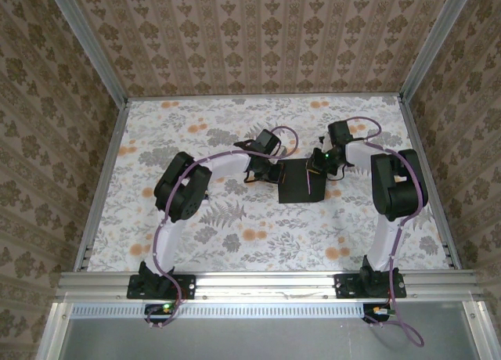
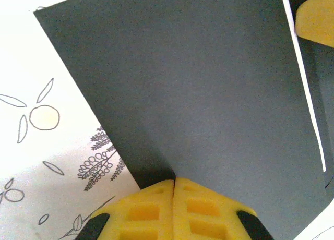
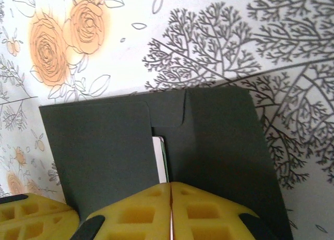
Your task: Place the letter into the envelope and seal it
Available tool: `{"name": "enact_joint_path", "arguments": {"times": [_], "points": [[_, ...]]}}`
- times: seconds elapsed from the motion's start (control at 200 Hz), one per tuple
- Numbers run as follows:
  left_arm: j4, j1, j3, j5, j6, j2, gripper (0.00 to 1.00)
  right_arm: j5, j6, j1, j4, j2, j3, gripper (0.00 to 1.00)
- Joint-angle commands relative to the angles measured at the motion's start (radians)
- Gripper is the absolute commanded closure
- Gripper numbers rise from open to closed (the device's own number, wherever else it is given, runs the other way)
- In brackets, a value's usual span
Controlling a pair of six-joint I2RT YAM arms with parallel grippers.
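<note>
The envelope [image 1: 301, 181] is found at the middle of the table [image 1: 235, 243], pinched at one edge by the left gripper [image 2: 174, 180] while the right gripper [image 3: 170, 184] pinches the letter's exposed edge. The letter [image 3: 161, 156] is glimpsed inside as a white sliver.

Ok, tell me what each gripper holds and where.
The left gripper pinches the envelope on its left edge, the right gripper pinches the letter's edge, where it peeks out.

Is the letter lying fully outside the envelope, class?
No, just a white sliver of the letter shows through a gap between the folds of the envelope, the rest being covered.
</note>
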Motion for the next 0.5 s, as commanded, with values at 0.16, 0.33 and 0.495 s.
{"name": "enact_joint_path", "arguments": {"times": [0.16, 0.33, 0.495], "points": [[-0.14, -0.007, 0.006, -0.015, 0.045, 0.076, 1.0, -0.011, -0.009, 0.013, -0.011, 0.013, 0.032, 0.91], [-0.156, 0.0, 0.013, -0.026, 0.061, 0.065, 1.0, 0.023, -0.022, 0.012, -0.034, -0.011, 0.033, 0.91], [-0.163, 0.01, 0.015, -0.037, 0.068, 0.051, 1.0, 0.059, -0.035, 0.005, -0.059, -0.058, 0.029, 0.91]]}}
